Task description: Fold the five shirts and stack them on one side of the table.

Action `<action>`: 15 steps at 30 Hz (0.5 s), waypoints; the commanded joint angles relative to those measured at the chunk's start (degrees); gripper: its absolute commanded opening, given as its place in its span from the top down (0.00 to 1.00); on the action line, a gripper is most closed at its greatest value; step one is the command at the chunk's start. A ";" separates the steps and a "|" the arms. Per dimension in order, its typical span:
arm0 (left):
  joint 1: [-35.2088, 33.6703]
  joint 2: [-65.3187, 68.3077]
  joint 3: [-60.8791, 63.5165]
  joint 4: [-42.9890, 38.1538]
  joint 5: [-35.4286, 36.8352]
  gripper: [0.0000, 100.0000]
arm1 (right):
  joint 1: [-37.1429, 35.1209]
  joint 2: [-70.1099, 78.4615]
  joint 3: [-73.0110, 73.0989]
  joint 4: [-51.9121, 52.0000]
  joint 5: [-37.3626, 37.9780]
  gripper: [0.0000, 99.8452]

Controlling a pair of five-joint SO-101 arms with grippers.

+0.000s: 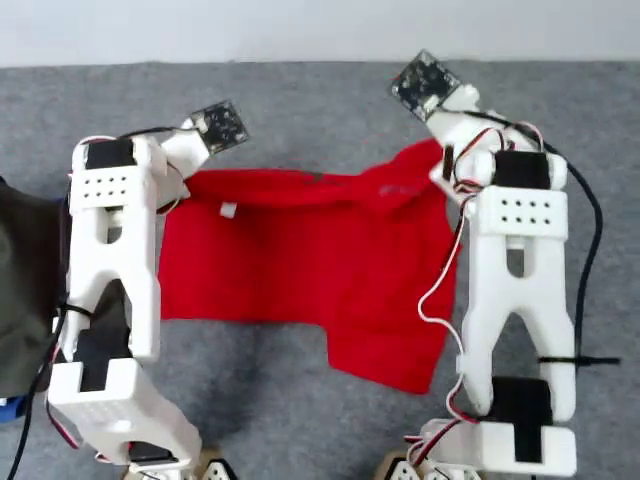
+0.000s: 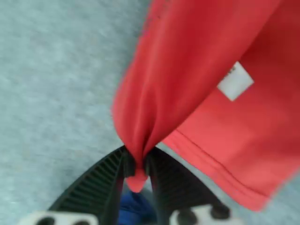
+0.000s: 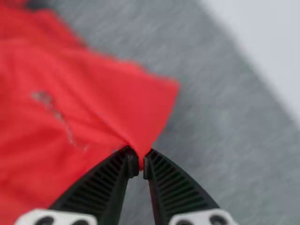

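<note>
A red shirt (image 1: pixel 300 265) lies partly folded in the middle of the grey table, its white label (image 1: pixel 228 209) near the far left corner. In the left wrist view my left gripper (image 2: pixel 137 165) is shut on a bunched fold of the red shirt (image 2: pixel 197 70), with the white label (image 2: pixel 234 82) close by. In the right wrist view my right gripper (image 3: pixel 137 165) is shut on an edge of the red shirt (image 3: pixel 70 108). From above, the left arm (image 1: pixel 110 230) holds the far left corner and the right arm (image 1: pixel 515 250) holds the far right corner.
A dark garment (image 1: pixel 22 290) lies at the table's left edge beside the left arm. Bare grey table (image 1: pixel 330 110) runs behind the shirt up to a white wall (image 1: pixel 300 25). More bare surface lies in front, between the two arm bases.
</note>
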 commanded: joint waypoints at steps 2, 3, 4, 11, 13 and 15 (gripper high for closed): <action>-1.58 -0.18 -3.03 6.33 -3.78 0.98 | -1.71 -5.32 -1.67 14.02 -0.79 0.99; -1.76 -0.18 -2.86 6.95 -4.57 0.98 | -1.80 -5.85 -1.67 16.48 -0.88 0.99; -2.46 -0.09 -2.77 7.56 -5.27 0.98 | -1.89 -6.11 -1.67 18.95 -0.88 0.99; -3.78 2.11 -2.77 12.04 -7.47 0.98 | -1.80 -6.29 -0.70 32.13 -5.10 0.99; -3.78 3.52 -2.77 15.21 -9.49 0.98 | -1.71 -7.08 1.85 32.13 -5.98 0.99; -4.04 4.75 -2.77 16.70 -10.20 0.98 | -1.89 -8.22 5.63 32.22 -6.86 0.99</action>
